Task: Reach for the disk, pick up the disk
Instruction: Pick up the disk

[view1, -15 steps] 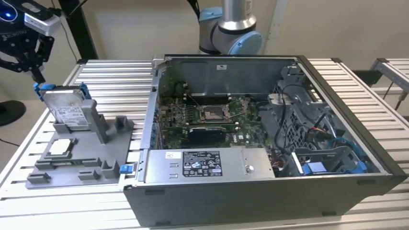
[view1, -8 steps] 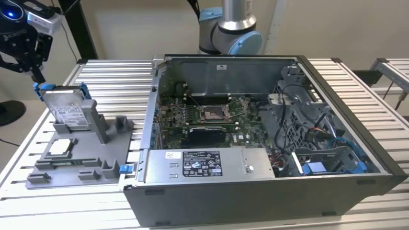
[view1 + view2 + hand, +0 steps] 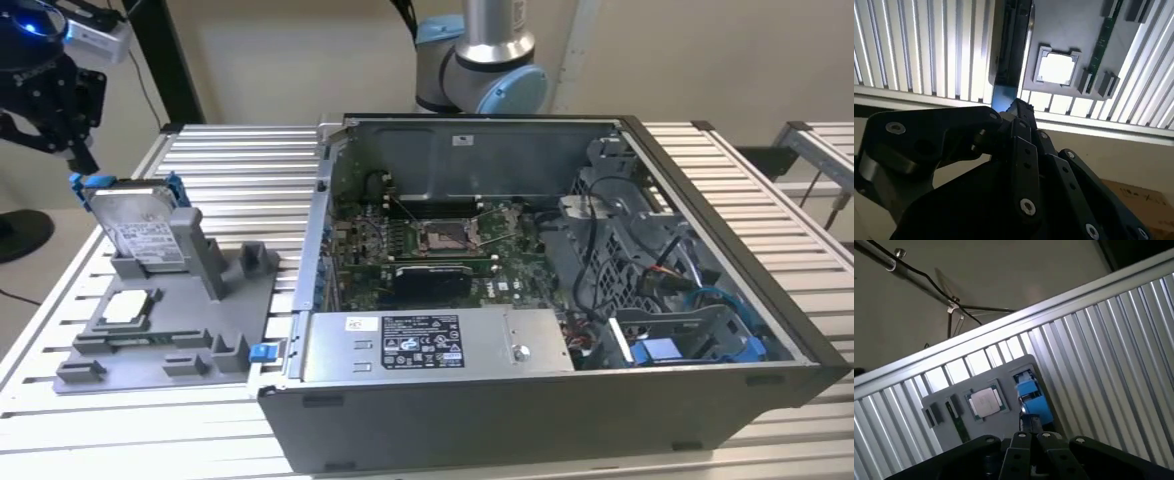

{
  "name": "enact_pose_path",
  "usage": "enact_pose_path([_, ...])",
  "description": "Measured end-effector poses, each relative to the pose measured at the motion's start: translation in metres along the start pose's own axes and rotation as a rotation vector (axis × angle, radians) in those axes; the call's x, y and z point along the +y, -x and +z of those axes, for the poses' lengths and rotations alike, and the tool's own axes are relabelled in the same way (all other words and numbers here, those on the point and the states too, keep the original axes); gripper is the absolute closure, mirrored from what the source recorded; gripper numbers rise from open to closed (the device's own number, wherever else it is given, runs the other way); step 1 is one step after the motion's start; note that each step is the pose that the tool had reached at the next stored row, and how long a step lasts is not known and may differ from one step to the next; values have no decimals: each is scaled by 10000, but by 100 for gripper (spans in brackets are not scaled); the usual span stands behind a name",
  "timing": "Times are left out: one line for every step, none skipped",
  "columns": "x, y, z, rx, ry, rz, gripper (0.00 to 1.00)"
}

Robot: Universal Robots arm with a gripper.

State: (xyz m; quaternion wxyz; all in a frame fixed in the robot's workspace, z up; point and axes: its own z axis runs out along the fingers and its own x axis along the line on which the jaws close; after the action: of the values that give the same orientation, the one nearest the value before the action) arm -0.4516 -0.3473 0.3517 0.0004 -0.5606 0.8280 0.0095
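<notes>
Flat rect. silver-grey metal disk (image 3: 140, 228), white label, blue plastic frame: stands on edge in slot of grey moulded plastic fixture (image 3: 174, 345), at exterior view's left. Not lifted. Black gripper (image 3: 74, 150) hangs just above disk's blue top corner; contact unclear. Grip state: cannot tell. Reach approx. done; grasp + lift not yet done, by my read. Small square pale-topped chip (image 3: 124, 307) lies flat in same fixture. Fixture sits on slatted aluminium tabletop (image 3: 240, 150). Open grey PC case (image 3: 561, 420) just beside, toward exterior view's right.

The disk (image 3: 138, 225) is dull silver metal with blue plastic edges; the worktop (image 3: 240, 165) is ribbed, shiny metal.
</notes>
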Motion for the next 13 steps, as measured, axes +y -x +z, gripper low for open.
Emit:
enact_pose_path([0,0,2,-2,-9,-159,100])
enact_pose_path([0,0,2,0,-11,-356,100])
enact_pose_path([0,0,4,1,-11,-529,100])
enact_pose_path([1,0,6,3,-10,-706,100])
enact_pose_path([0,0,7,6,-7,-864,100])
enact_pose_path([0,0,8,7,-6,-1036,100])
enact_pose_path([0,0,10,9,-3,-1220,100])
enact_pose_path([0,0,12,11,-1,-1406,100])
enact_pose_path([0,-1,13,13,2,-1568,100])
enact_pose_path([1,0,14,8,6,-1712,100])
enact_pose_path([0,0,16,3,8,-1822,100])
enact_pose_path([-3,1,18,-4,9,-1923,100])
enact_pose_path([-7,3,18,-9,13,-1999,100])
